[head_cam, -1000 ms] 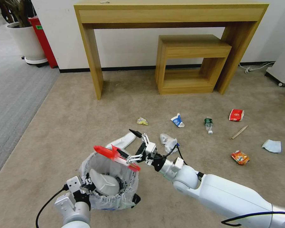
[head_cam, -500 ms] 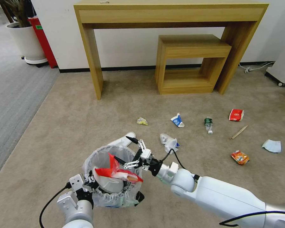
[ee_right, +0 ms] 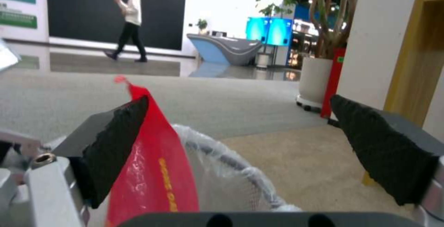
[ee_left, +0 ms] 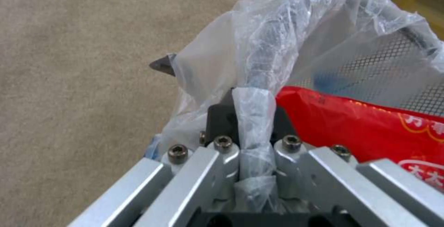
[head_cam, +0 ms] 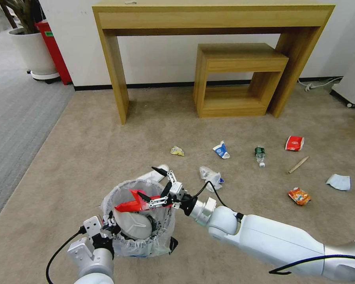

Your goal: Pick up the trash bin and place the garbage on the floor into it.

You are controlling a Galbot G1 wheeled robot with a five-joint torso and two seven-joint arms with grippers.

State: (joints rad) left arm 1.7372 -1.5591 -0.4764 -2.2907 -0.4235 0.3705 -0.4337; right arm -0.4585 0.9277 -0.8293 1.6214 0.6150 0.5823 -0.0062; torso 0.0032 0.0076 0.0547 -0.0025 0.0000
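One small round black trash bin with a frilled translucent plastic liner (head_cam: 140,236) is in view. Two red wrappers: one over the bin's mouth (head_cam: 136,202), one flat on the beige short-pile carpet floor (head_cam: 86,150) toward its right edge (head_cam: 294,143). Two white slippers: one inside the bin (head_cam: 135,225), one on the floor just behind the bin (head_cam: 156,173). One each on the floor:
- blue-white carton (head_cam: 221,150)
- green-label clear bottle (head_cam: 260,155)
- orange packet (head_cam: 299,196)
- pale blue mask (head_cam: 338,182)
- wooden stick (head_cam: 298,164)
- small yellow scrap (head_cam: 177,150)
- crumpled clear plastic wad (head_cam: 210,176)

Two end effectors: left (head_cam: 108,228), right (head_cam: 156,185).
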